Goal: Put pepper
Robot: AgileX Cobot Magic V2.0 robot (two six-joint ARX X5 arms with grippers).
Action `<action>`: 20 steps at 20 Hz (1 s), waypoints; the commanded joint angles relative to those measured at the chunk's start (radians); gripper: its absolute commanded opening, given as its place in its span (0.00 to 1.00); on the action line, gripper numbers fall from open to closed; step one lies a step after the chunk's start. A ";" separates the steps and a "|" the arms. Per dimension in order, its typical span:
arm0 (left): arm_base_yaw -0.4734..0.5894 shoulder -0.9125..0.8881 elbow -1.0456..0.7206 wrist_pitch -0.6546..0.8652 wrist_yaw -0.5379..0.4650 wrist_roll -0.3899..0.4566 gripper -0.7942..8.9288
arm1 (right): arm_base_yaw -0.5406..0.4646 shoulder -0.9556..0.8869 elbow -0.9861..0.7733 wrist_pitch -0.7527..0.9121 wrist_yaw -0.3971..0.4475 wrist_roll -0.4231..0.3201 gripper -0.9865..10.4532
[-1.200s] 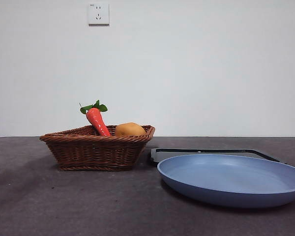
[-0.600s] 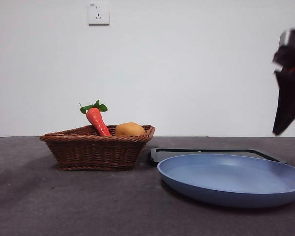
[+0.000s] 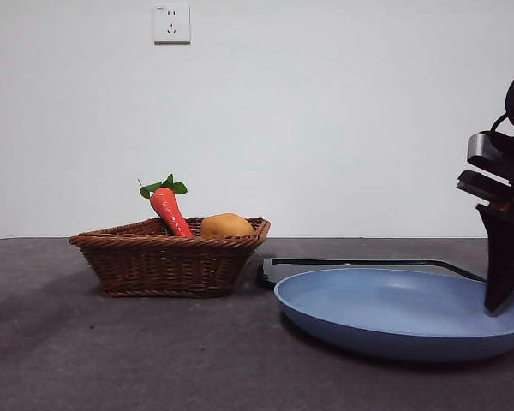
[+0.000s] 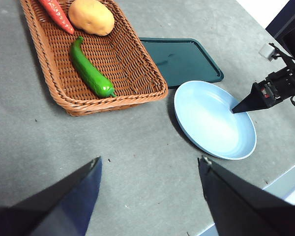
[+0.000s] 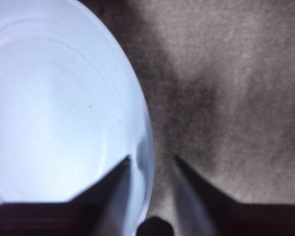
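While the plate (image 4: 221,142) lies bare, the pepper (image 4: 91,73) rests in the basket (image 4: 49,64).

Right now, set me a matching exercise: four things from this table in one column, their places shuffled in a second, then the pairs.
1. glossy dark-green pepper
2. round pale-blue plate
3. flat dark-green tray
4. right end effector

A. beside the basket, behind the plate
B. on the table near the tray
C. straddling the plate's rim
D. lying in the brown wicker basket

Pairs: 1-D, 2-B, 3-A, 4-C
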 commanded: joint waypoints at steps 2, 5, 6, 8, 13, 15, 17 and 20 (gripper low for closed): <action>0.002 0.006 0.012 0.016 -0.003 -0.005 0.44 | 0.002 0.021 0.015 0.005 -0.001 -0.007 0.09; -0.001 0.058 0.012 0.065 -0.003 -0.040 0.44 | 0.001 0.003 0.015 -0.003 -0.001 0.011 0.09; -0.007 0.082 0.013 0.084 -0.003 -0.057 0.44 | 0.001 -0.017 0.015 -0.006 -0.001 0.011 0.09; -0.031 0.153 0.033 0.114 -0.025 -0.062 0.44 | 0.001 -0.084 0.016 -0.008 -0.001 0.015 0.09; -0.174 0.399 0.184 0.193 -0.217 -0.083 0.44 | -0.011 -0.278 0.053 -0.076 0.005 0.026 0.09; -0.237 0.529 0.274 0.201 -0.305 -0.096 0.44 | -0.021 -0.346 0.071 -0.103 0.005 0.027 0.09; -0.291 0.668 0.370 0.204 -0.391 -0.101 0.44 | -0.035 -0.399 0.085 -0.124 0.005 0.027 0.09; -0.355 0.872 0.514 0.208 -0.492 -0.101 0.44 | -0.055 -0.473 0.106 -0.157 0.006 0.029 0.09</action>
